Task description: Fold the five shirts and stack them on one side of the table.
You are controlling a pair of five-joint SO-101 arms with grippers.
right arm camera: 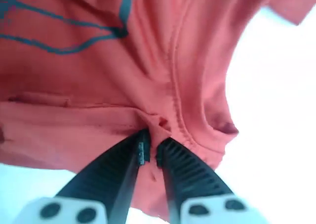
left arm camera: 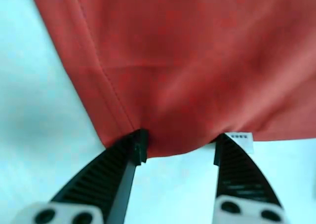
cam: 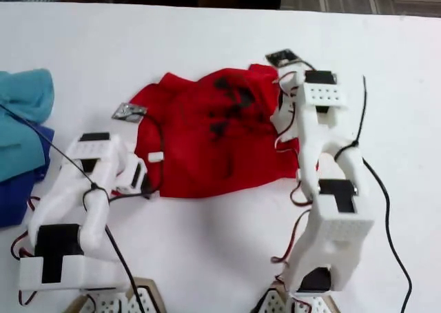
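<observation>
A crumpled red shirt (cam: 207, 134) with a dark print lies mid-table. My left gripper (cam: 147, 174) sits at its left edge. In the left wrist view the left gripper (left arm camera: 180, 146) is open, its fingers (left arm camera: 129, 152) astride the red shirt's (left arm camera: 197, 61) hem beside a small white label (left arm camera: 243, 138). My right gripper (cam: 281, 116) is at the shirt's right side. In the right wrist view the right gripper (right arm camera: 153, 146) is shut, pinching a fold of the red shirt (right arm camera: 98, 86) by a seam.
A teal shirt (cam: 24, 113) lies on a blue shirt (cam: 15, 189) at the table's left edge. The white table (cam: 207, 37) stretches bare behind the red shirt and at the front between the two arm bases. Cables trail beside both arms.
</observation>
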